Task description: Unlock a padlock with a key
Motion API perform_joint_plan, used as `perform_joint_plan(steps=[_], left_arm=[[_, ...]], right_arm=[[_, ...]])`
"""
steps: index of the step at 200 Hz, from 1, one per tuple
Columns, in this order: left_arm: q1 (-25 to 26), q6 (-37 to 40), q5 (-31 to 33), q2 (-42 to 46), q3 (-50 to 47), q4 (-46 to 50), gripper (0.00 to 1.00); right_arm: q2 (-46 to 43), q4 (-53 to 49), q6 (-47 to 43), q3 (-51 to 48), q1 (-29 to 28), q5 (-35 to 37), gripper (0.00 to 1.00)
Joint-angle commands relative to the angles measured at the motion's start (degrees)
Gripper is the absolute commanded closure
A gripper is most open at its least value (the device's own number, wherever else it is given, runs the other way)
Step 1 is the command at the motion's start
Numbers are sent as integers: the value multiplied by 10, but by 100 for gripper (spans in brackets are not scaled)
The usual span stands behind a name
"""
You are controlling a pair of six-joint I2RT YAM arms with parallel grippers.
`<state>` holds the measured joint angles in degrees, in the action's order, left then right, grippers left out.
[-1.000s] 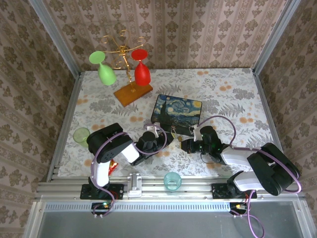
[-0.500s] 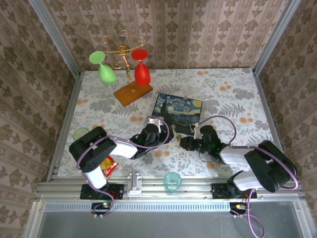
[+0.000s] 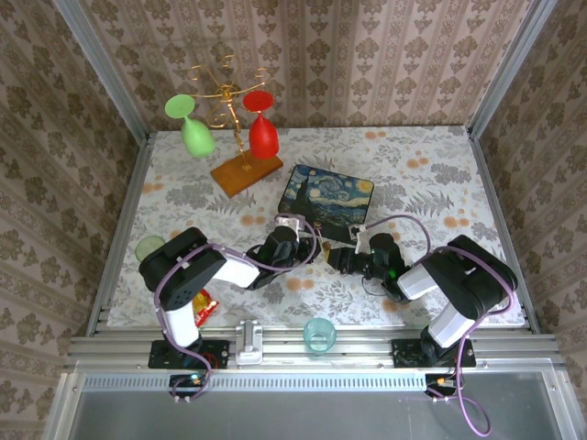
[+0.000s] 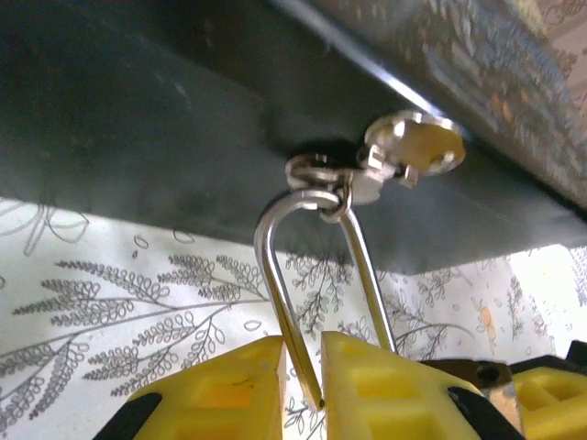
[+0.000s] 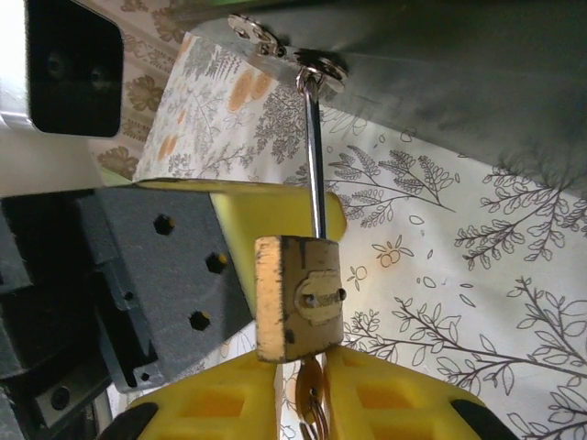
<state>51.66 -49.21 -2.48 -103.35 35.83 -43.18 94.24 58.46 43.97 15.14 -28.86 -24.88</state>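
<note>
The small brass padlock (image 5: 298,298) hangs by its silvery shackle (image 4: 275,266) from the clasp ring on the front of the painted box (image 3: 330,202). The shackle's free end is out of the body. It slants through the narrow gap of my left gripper (image 4: 301,341), which is wider than the wire. The padlock's body sits outside those fingers. The key (image 5: 312,390) sticks in the underside of the padlock between the fingers of my right gripper (image 5: 307,356), with tablecloth showing beside it. In the top view, left gripper (image 3: 307,251) and right gripper (image 3: 337,260) meet at the padlock (image 3: 323,255).
A wooden rack (image 3: 246,172) with a green and a red glass stands at the back left. A green cup (image 3: 149,249) is at the left edge and a teal cup (image 3: 319,333) at the near edge. A red wrapper (image 3: 204,307) lies by the left arm's base.
Both grippers have edged up toward the box front. The left arm has stretched out, and the right arm's elbow has swung inward. Both pairs of fingers have parted slightly.
</note>
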Motion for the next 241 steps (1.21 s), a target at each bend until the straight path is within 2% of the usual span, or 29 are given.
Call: perform_joint_plan(steps=[1, 16, 37, 89, 130, 153, 183, 199, 241], left_arm=[[-2, 24, 0, -18, 2, 44, 82], [-2, 29, -3, -19, 8, 48, 82], [-4, 29, 0, -24, 8, 45, 82], [-7, 18, -2, -35, -1, 21, 82], [-12, 11, -9, -29, -19, -1, 83], [-15, 26, -5, 11, -31, 21, 81], [-15, 22, -18, 58, -41, 32, 77], [-15, 19, -5, 79, -57, 37, 75], [-28, 18, -7, 98, -78, 29, 74]], right_arm=[[32, -167, 85, -31, 6, 12, 74], [13, -215, 68, -24, 6, 30, 72], [-9, -262, 62, -19, 6, 47, 64], [-31, -321, 47, 0, 6, 97, 62], [-121, -459, -13, 53, 6, 182, 58], [-129, -505, -46, 96, 3, 205, 57], [-127, -489, -55, 118, -8, 197, 57], [-141, -473, -51, 118, -23, 205, 56], [-122, -437, -72, 145, -42, 204, 53]])
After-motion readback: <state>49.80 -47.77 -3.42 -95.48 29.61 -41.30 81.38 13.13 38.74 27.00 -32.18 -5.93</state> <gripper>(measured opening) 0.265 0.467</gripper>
